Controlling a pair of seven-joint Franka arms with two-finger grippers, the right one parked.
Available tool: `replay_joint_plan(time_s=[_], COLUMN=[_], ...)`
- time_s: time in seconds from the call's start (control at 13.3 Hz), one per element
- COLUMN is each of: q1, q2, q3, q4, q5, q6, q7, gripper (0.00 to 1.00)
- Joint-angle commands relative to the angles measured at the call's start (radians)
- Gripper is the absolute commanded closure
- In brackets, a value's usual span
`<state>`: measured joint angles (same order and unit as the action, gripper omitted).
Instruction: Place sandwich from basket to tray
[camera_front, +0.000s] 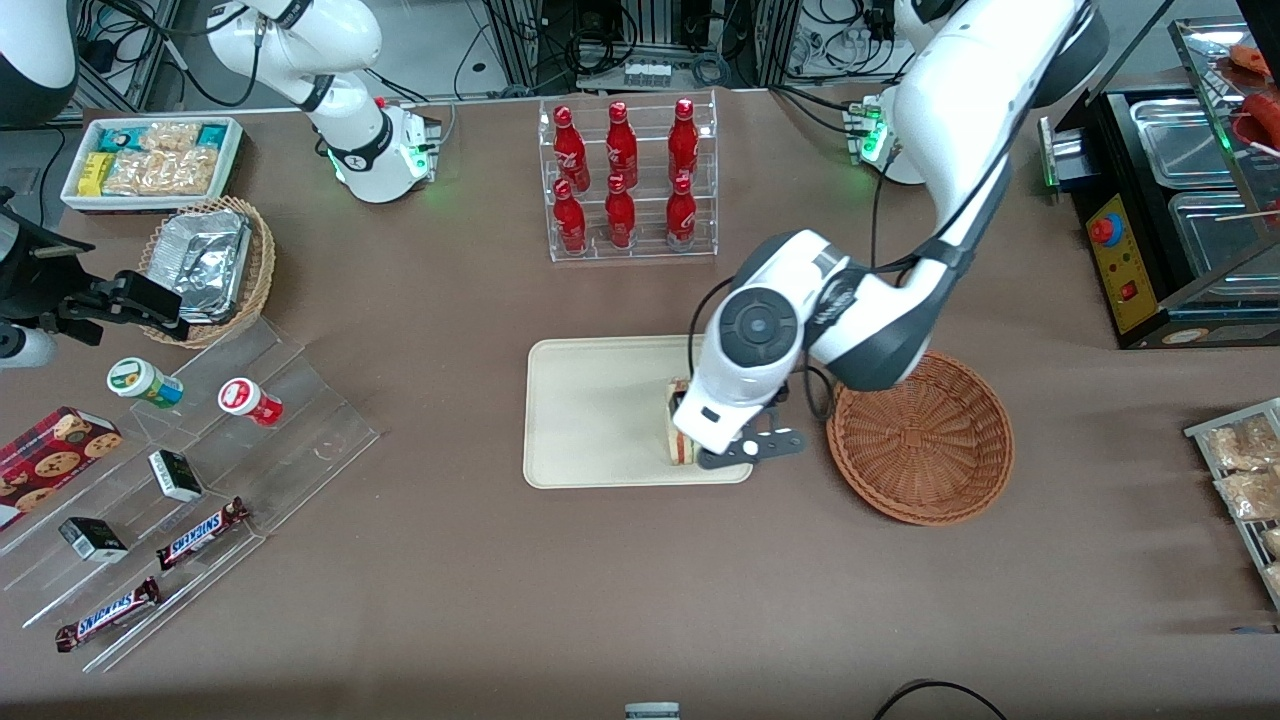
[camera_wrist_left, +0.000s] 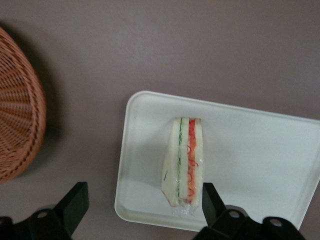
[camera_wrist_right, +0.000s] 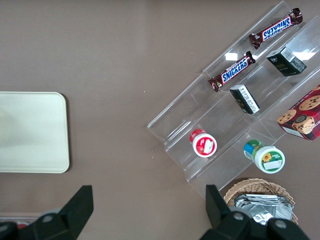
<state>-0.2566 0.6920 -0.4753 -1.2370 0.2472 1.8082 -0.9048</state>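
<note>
The sandwich (camera_wrist_left: 185, 160) stands on its side on the cream tray (camera_wrist_left: 250, 150), close to the tray end nearest the basket, with its red and green filling lines facing up. My left gripper (camera_wrist_left: 142, 202) hovers over it, open wide; one finger (camera_wrist_left: 210, 197) is right beside the sandwich and the other (camera_wrist_left: 75, 200) is well apart, over the bare table. From the front, the sandwich (camera_front: 681, 440) peeks out beneath the gripper (camera_front: 700, 445) at the tray (camera_front: 590, 410) end. The reddish-brown basket (camera_front: 925, 440) beside the tray holds nothing; its rim (camera_wrist_left: 17, 110) also shows from the wrist.
A clear rack of red bottles (camera_front: 628, 180) stands farther from the front camera than the tray. Toward the parked arm's end are a stepped acrylic display (camera_front: 200, 480) with snacks, a tan basket of foil trays (camera_front: 210, 265) and a white snack bin (camera_front: 150, 160). A black warmer (camera_front: 1170, 200) sits at the working arm's end.
</note>
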Motion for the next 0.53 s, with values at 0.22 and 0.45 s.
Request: replay_joint_plan(time_s=[0.22,0.45], q1=[0.135,0.250], q2=[-0.092,-0.135], q3=[0.003,0.001], q4=[-0.004,-0.005], q5=[-0.003,-0.012], q6=[-0.068,-0.105], q7=[0.006,0.046], gripper=[0.00,0.00])
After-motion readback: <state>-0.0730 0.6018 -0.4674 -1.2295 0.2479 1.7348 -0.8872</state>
